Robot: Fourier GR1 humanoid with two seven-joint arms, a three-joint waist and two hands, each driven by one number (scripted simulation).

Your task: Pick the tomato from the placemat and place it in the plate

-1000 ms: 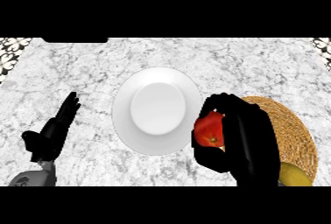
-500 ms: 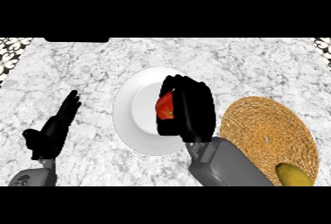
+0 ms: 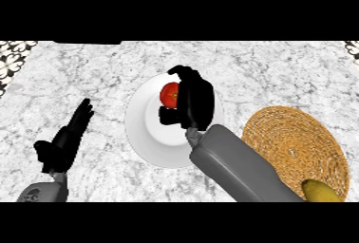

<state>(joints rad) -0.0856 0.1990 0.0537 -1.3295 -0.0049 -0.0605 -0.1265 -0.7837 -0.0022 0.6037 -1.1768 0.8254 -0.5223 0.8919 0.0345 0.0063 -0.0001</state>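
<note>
The red tomato is over the upper part of the white plate, being let go by my right hand, whose fingers and thumb have opened away from it. Much of the tomato's right side is hidden by that hand. The round woven placemat lies to the right of the plate, and my right forearm crosses its left edge. My left hand rests open at the lower left, fingers straight and pointing up, well apart from the plate.
A yellow fruit lies on the placemat's lower edge beside my right forearm. The counter is grey marble. A dark patterned strip runs along the far left edge.
My right hand has carried the tomato leftward off the placemat and over the plate, then further up the plate. The left hand has stayed still.
</note>
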